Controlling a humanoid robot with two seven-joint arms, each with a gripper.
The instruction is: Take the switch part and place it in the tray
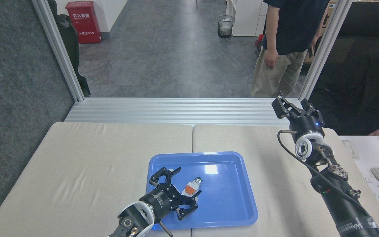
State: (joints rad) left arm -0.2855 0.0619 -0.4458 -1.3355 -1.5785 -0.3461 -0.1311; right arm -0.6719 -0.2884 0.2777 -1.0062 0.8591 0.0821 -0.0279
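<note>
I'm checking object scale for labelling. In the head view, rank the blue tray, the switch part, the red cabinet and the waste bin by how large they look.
1. Tray
2. Red cabinet, partly cropped
3. Waste bin
4. Switch part

The cabinet and bin stand far off, so they look smaller than they are.

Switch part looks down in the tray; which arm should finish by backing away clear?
Left. The left gripper, jaws spread, sits over the tray right beside the switch part. The right gripper is open, raised beyond the table's far right corner, already clear.
</note>
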